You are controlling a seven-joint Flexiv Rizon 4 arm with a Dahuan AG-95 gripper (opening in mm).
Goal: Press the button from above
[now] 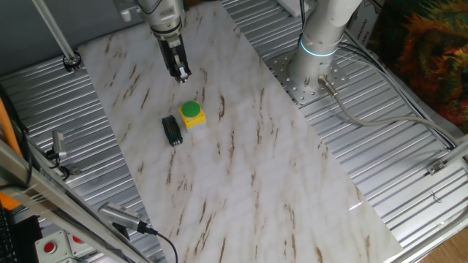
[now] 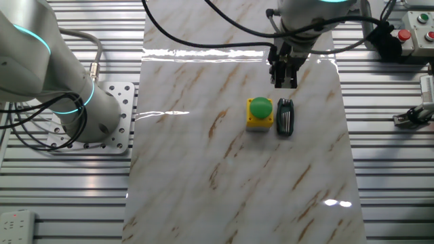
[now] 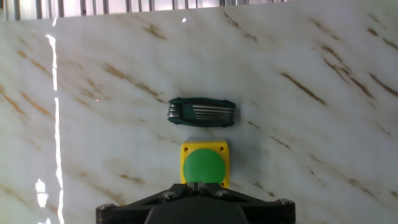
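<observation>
Colours and patterns. Button [image 1: 191, 109]: bright green round cap on a yellow square box [image 1: 194, 120]. Folding tool block [image 1: 172, 131]: dark green-black body with grey metal ribs, shown plainly in the hand view. Desk top [image 1: 241, 168]: white marble pattern with brown diagonal streaks, glossy highlights near one edge. Surrounding frame [image 1: 409, 183]: silver ribbed aluminium. Gripper [image 1: 180, 74]: black. Arm base [image 1: 319, 33]: white with a glowing cyan ring. Corner panel [image 2: 415, 27]: grey with a red button.

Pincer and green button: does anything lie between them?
Nothing. In both fixed views the pincer hangs above bare marble, apart from the button; the black tool lies on the button's other side.
</observation>
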